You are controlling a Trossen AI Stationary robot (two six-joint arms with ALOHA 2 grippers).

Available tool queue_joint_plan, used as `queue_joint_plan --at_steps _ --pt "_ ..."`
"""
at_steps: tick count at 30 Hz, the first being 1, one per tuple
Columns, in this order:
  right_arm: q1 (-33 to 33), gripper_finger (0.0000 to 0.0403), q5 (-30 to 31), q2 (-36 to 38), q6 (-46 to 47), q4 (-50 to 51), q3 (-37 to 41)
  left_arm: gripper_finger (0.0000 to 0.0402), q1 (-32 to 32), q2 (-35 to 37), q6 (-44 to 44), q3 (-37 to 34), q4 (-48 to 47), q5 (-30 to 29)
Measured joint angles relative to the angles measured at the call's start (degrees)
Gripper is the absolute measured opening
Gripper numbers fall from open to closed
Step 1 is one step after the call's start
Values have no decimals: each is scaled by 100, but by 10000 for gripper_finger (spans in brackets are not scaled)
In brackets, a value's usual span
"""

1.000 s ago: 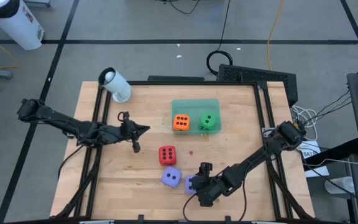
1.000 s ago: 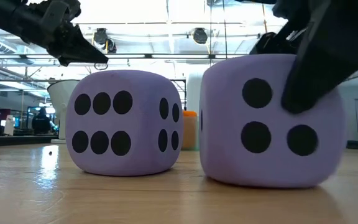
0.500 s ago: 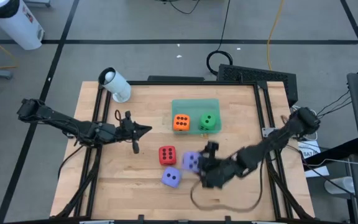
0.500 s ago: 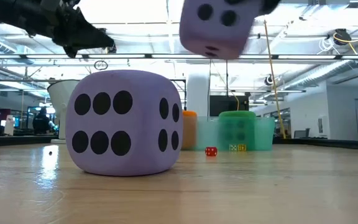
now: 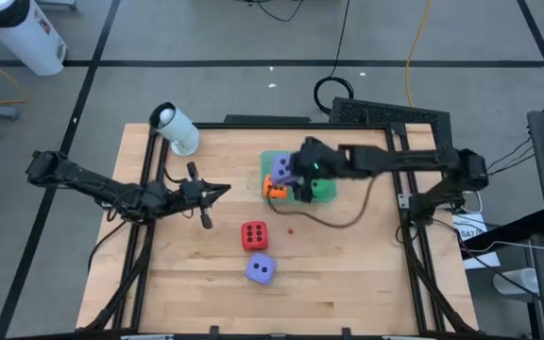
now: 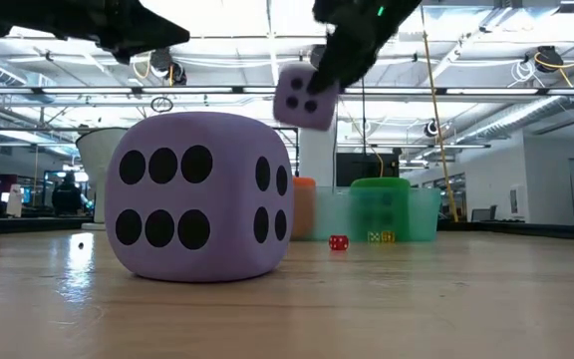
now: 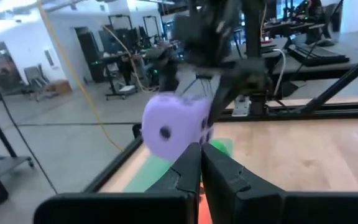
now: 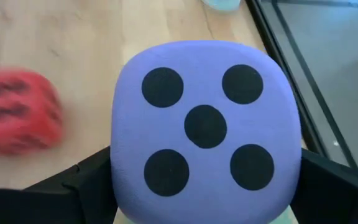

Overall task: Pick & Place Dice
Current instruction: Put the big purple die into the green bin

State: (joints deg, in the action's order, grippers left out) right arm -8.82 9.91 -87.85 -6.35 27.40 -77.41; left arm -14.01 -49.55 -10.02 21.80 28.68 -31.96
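**Purple die held up over the green tray**

The right gripper is up in the air at the far middle of the table, its fingers clamped on either side of a lavender die. The face turned toward the wrist camera shows five pips. From table height the same die hangs well clear of the wood, high above everything else.

Directly under it sits the translucent green tray, and in there I can see the orange die on the left and the green die on the right, both partly covered by the arm from above.

Nearer to me, the red die rests on the bare table, with the second lavender die just beyond it toward the near edge, nearly touching it. That one shows six pips on its side in the low view.

The left gripper waits left of centre, above the wood, its two fingers pressed together with nothing between them. A white cylinder lies at the far left corner.
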Motion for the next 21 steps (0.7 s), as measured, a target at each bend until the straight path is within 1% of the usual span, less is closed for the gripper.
queue_joint_plan --at_steps 2,4,8,13,21 --pt "-394 353 -198 -167 -425 -133 11 26 89 1 -57 0 1 -6" --pt "-733 354 -433 -364 -781 -490 5 26 183 38 35 0 -50 1" --pt "-1195 352 -942 -739 -1419 -947 7 26 360 48 183 2 -282 141" --pt "-1381 353 -1291 -1202 -1791 -1081 4 26 516 49 316 2 -662 231" --pt "-1267 353 -1328 -1712 -1997 -1150 4 26 677 47 523 2 -982 240"
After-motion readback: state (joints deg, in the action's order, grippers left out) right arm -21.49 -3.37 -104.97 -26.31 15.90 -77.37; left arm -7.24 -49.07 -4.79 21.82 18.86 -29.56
